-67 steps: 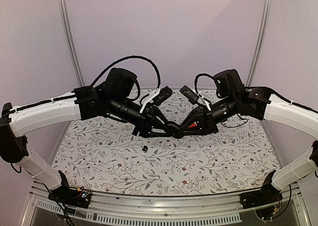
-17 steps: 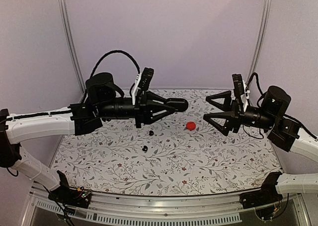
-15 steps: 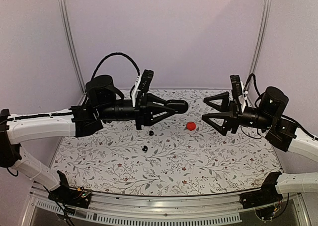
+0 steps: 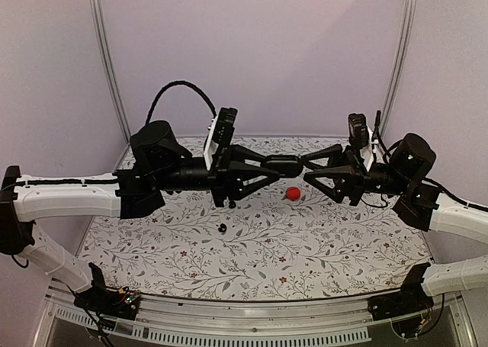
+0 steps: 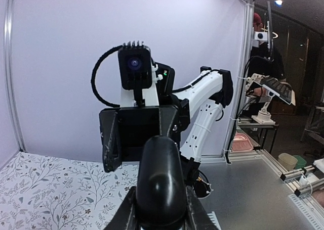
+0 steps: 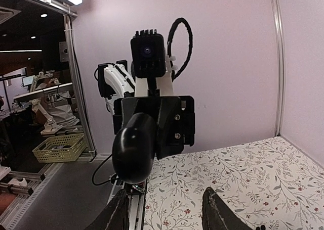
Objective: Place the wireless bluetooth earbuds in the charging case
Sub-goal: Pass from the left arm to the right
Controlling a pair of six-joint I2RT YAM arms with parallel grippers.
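Observation:
The charging case (image 4: 287, 164) is a glossy black oval, held in the air above the table. My left gripper (image 4: 273, 166) is shut on it. It also shows between my left fingers in the left wrist view (image 5: 161, 182), and in the right wrist view (image 6: 133, 147). My right gripper (image 4: 308, 169) is open and empty, its tips just right of the case, facing it. My right fingers (image 6: 217, 210) stand wide apart beside the case. One tiny black earbud (image 4: 222, 228) lies on the floral table (image 4: 343, 240). A second dark bead (image 4: 231, 203) sits under the left gripper.
A small red ball lies on the table below the two grippers. Both arms reach in from the sides and meet above the table's middle. Metal frame posts (image 4: 104, 57) stand at the back corners.
My left gripper has carried the case upward. My right gripper has moved left toward it, still open. The two now nearly meet above the red ball.

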